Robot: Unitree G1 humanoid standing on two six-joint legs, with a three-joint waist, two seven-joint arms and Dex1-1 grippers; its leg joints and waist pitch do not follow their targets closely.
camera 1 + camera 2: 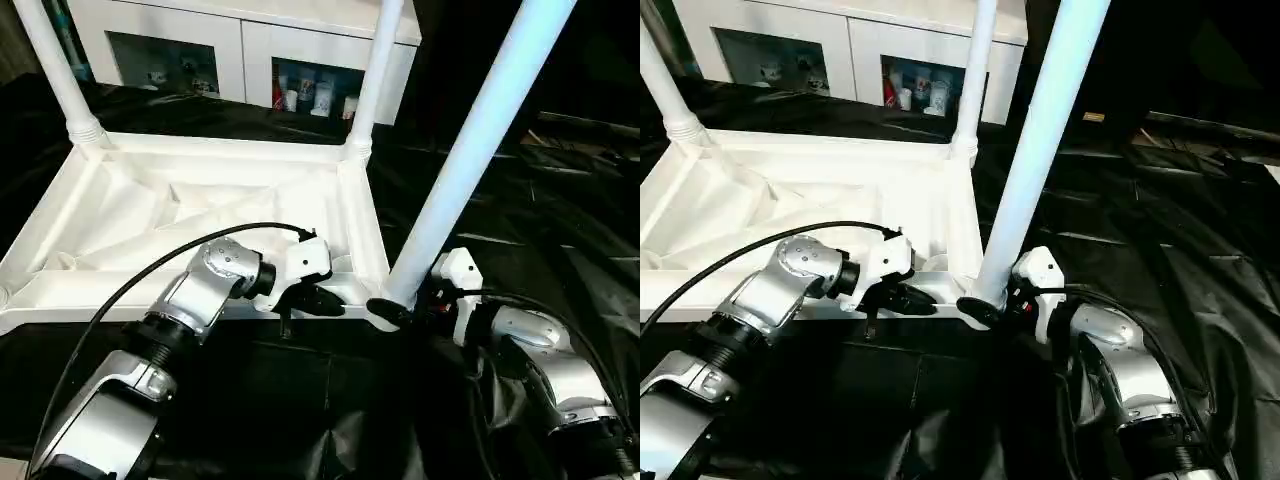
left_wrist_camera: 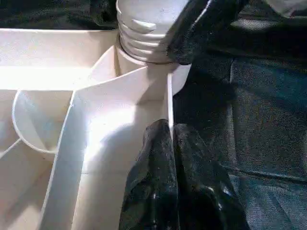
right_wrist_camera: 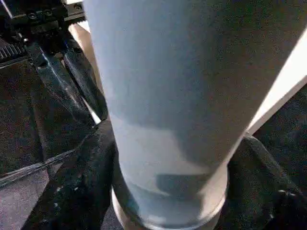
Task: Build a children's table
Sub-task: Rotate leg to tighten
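I am looking down at the large work table, draped in black cloth, with a white cabinet with glass doors standing behind it. The children's table is lying upside down on the cloth, its ribbed underside facing up and its near edge just ahead of my forearms. Two far legs are standing upright in their corner sockets. A third leg is leaning in the near right corner socket, tilted toward the right.

My right gripper is wrapping that leg's base just above the socket; in the right wrist view its black fingers are sitting on either side of the tube, set wide around it and pressing against it. My left gripper is resting at the tabletop's near rim beside that same corner, its two fingers closed on the thin rim wall, which is running between them.
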